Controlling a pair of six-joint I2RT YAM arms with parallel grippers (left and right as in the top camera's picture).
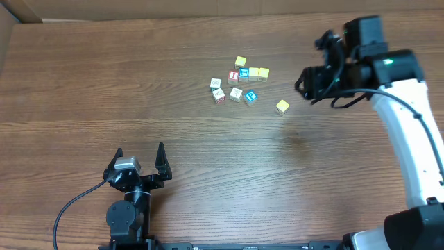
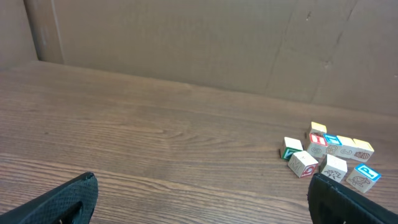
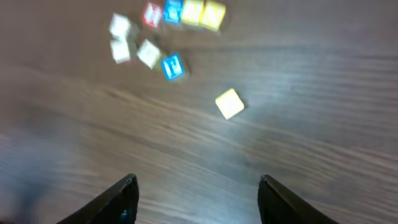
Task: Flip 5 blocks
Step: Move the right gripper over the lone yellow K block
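Blue "P" on one wooden block (image 2: 366,175), letters on most other blocks (image 2: 303,163) unreadable

Pretty sure this is a robotics lab bench, not anybody's home. The whole scene is one wood-grain table (image 1: 83,83) with a small black arm (image 1: 128,212) sitting at its near edge, a bigger white-and-black arm (image 1: 409,132) reaching in over its right side, and a loose black cable (image 1: 69,205) looping off the near edge beside the black arm. Along the table's far edge there's plain brown cardboard sheeting (image 2: 186,43) stood up as a backdrop, and near the table's middle sits a little bunch of toy alphabet blocks (image 1: 236,92), so it looks like a test rig to me.
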